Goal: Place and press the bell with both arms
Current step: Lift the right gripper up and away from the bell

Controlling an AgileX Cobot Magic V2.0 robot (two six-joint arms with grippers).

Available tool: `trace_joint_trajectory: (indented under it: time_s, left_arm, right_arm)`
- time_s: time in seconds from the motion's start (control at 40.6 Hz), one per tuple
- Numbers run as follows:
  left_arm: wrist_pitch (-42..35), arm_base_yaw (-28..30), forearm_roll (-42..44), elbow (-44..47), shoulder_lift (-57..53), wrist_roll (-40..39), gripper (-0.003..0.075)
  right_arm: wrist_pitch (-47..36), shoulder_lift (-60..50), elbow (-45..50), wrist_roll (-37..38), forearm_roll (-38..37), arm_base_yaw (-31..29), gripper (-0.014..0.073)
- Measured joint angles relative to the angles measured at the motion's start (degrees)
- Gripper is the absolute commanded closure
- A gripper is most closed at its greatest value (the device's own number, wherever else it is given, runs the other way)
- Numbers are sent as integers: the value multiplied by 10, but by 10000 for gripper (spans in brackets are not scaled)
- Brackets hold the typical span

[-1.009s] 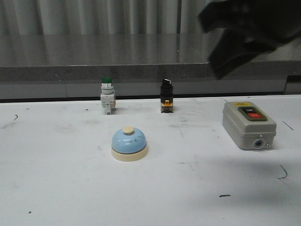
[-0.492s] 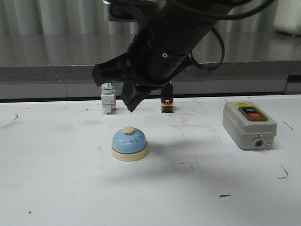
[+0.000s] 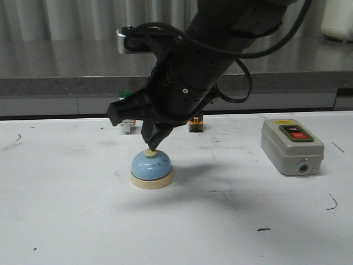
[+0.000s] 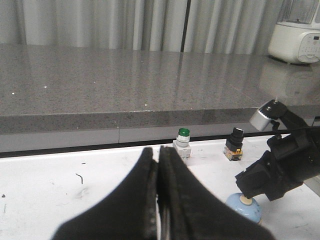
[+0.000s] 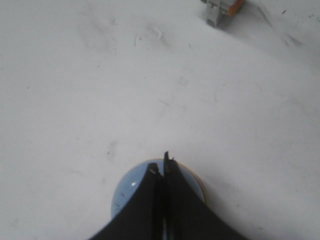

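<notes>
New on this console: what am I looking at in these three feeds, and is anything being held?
Two black robot arms work over a white table. The front view looks forward across it; each other feed comes from a camera on one arm's wrist. The right gripper, fingers shut, points down onto the cream button of the blue bell. The left gripper, also shut, holds nothing. Behind stand a green pushbutton and a black selector switch; a grey switch box sits to the right. Nothing is held.

Front view faces forward; both wrist views share the bell [image 3: 151, 167].
</notes>
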Motion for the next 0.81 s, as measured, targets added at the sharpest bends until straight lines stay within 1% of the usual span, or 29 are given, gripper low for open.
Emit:
trace_joint_trajectory:
  time_s: [0.295, 0.418, 0.517, 0.591, 0.664, 0.812]
  left_arm:
    - [0, 0, 0, 0, 0, 0, 740]
    - [0, 0, 0, 0, 0, 0, 740]
    - [0, 0, 0, 0, 0, 0, 740]
    - [0, 0, 0, 0, 0, 0, 740]
    - [0, 0, 0, 0, 0, 0, 740]
    - [0, 0, 0, 0, 0, 0, 740]
  right_arm:
    - [-3, -10, -1, 0, 0, 0, 663]
    - [6, -59, -1, 0, 0, 0, 663]
    - [30, -105, -1, 0, 0, -7, 663]
    - [45, -138, 5, 0, 0, -20, 663]
    - [49, -181, 31, 0, 0, -42, 663]
    - [52, -287, 125, 0, 0, -110, 663]
